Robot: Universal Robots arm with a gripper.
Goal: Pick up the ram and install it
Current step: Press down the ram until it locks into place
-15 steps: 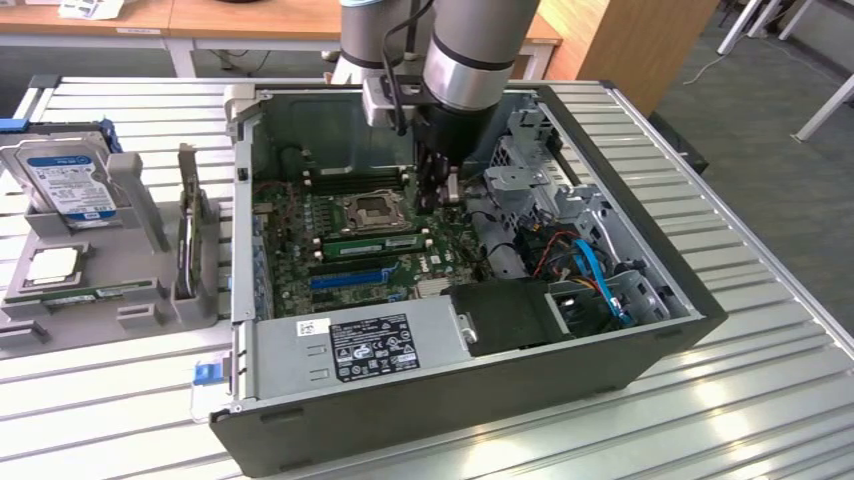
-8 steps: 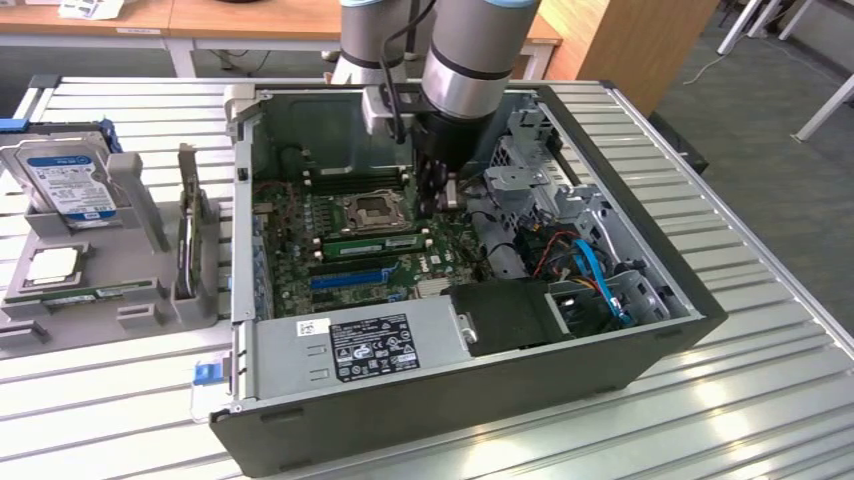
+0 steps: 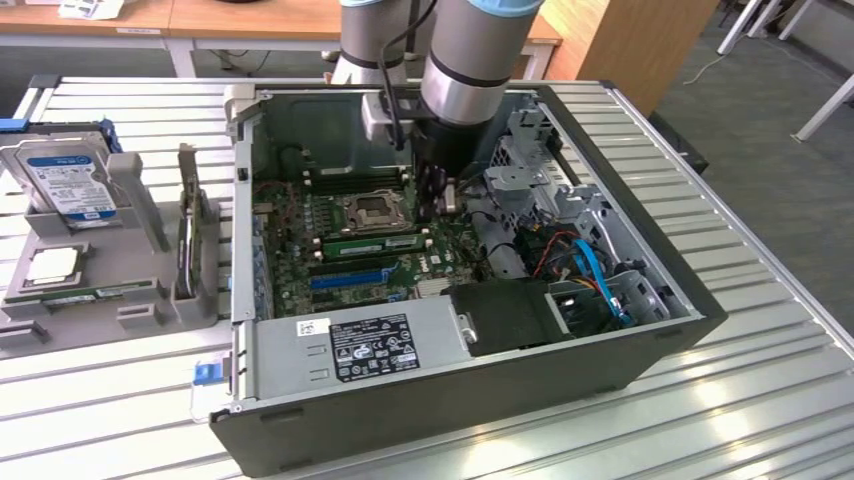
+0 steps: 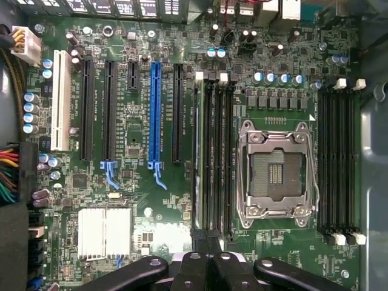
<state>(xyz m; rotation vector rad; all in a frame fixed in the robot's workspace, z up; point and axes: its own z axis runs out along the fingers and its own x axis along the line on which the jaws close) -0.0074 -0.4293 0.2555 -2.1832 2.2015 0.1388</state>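
- The robot arm reaches down into an open computer case [image 3: 467, 420] that lies on its side on a slatted metal table [image 3: 761, 400].
- The gripper [image 3: 434, 212] hangs low over the motherboard [image 3: 300, 225], just beside the CPU socket [image 3: 371, 210] on the exterior view's right.
- In the wrist view the gripper [image 4: 206, 245] has its fingers drawn fully together, and nothing shows between them.
- The ram [image 3: 376, 243] sits in a memory slot alongside the CPU socket, standing on its long edge and lying level along the slot.
- In the wrist view the ram [image 4: 195, 157] appears edge-on as a thin green strip, in the slot of its bank farthest from the CPU socket [image 4: 276, 173].
- The closed fingertips are over one end of that slot bank, near the end of the ram; whether they touch the stick cannot be told.
- A second bank of black memory slots [image 4: 339, 160] lies on the other side of the socket.
- A blue expansion slot [image 4: 155, 115] and a white one [image 4: 60, 100] lie farther from the socket, with a silver heat sink [image 4: 104, 233] nearby.
- The power supply [image 3: 360, 345] fills the near end of the case.
- Outside the case, to the exterior view's left, a hard drive [image 3: 60, 180] stands in a grey holder [image 3: 134, 315].
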